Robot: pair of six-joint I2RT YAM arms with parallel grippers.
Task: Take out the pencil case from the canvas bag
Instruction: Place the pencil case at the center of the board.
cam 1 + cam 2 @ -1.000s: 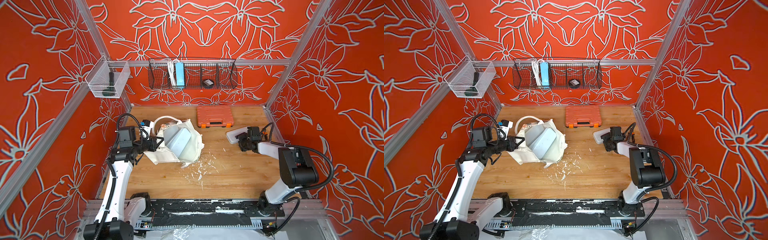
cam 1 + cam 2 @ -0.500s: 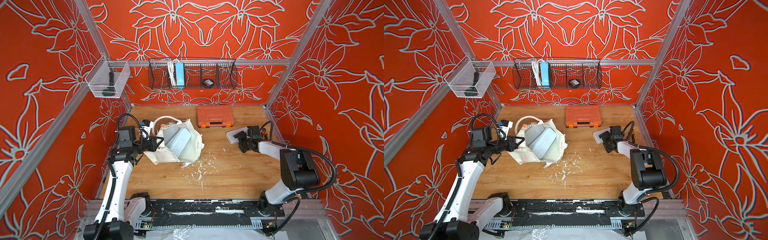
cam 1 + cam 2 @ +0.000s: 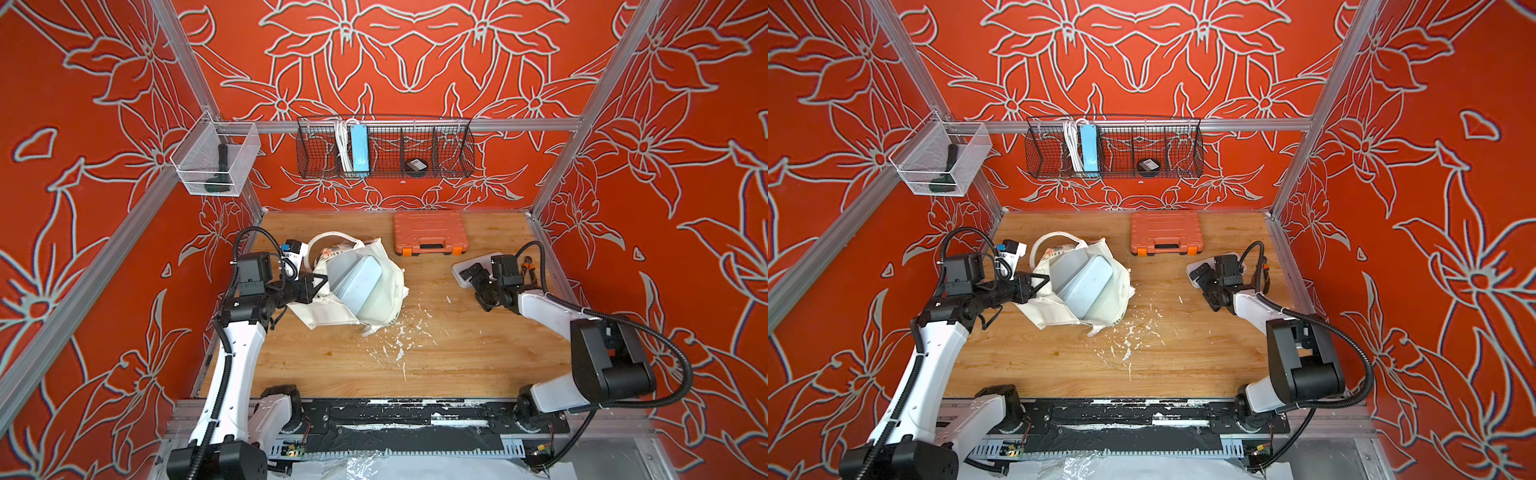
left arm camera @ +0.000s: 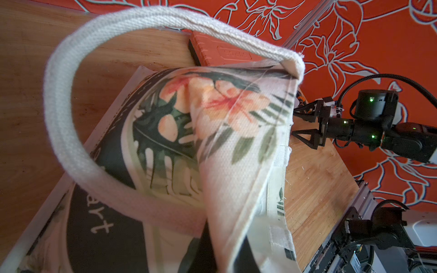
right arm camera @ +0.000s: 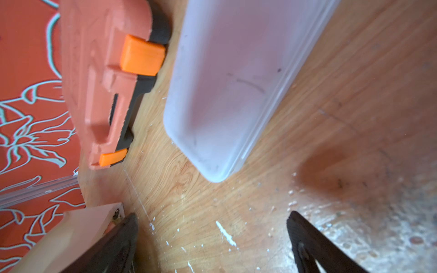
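The canvas bag (image 3: 384,301) (image 3: 1115,301) lies crumpled at the left of the wooden floor, mouth gaping. A pale grey-blue flat box (image 3: 359,282) shows inside it. My left gripper (image 3: 319,285) (image 3: 1043,283) is shut on the bag's rim; in the left wrist view the printed cloth (image 4: 236,141) covers its jaws. The frosted pencil case (image 3: 459,275) (image 3: 1192,268) (image 5: 231,82) lies on the floor at the right. My right gripper (image 3: 476,289) (image 3: 1208,286) (image 5: 212,216) is wide open just in front of it, holding nothing.
An orange tool case (image 3: 430,232) (image 5: 99,82) lies shut by the back wall, close to the pencil case. A black wire basket (image 3: 384,149) and a clear bin (image 3: 216,166) hang on the walls. White flecks (image 3: 399,340) dot the floor's middle.
My right gripper's jaws have spread wide apart, and the pencil case now rests free on the floor. The left arm and the bag have not moved.
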